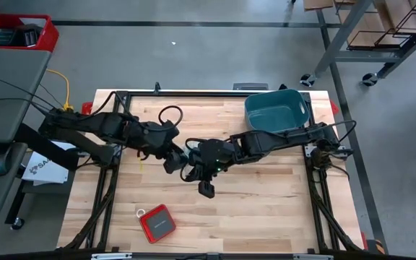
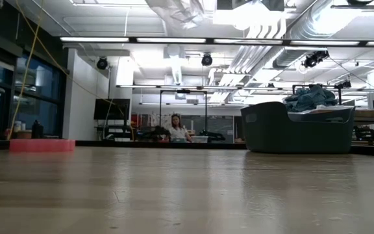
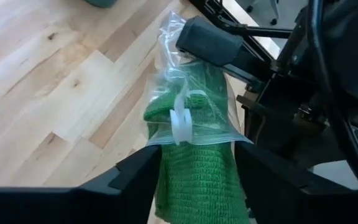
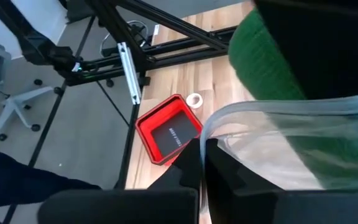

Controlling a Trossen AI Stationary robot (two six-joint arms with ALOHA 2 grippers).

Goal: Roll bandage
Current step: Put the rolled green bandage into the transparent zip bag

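Left gripper (image 3: 194, 171): we see its fingers opening around the bright green fabric bandage (image 3: 194, 168), table centre.
Right gripper (image 4: 204, 155): at 3 o'clock, pinching the clear zip bag (image 3: 191, 81) sleeving that bandage.

Both arms (image 1: 193, 155) crowd mid-table; front seems clear besides red case (image 1: 157, 222).

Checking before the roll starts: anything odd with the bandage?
Yes. The bandage is partly inside a clear zip bag, held up between both grippers over mid-table: left gripper around the bandage, right gripper pinching the bag's edge. It cannot be rolled while bagged.
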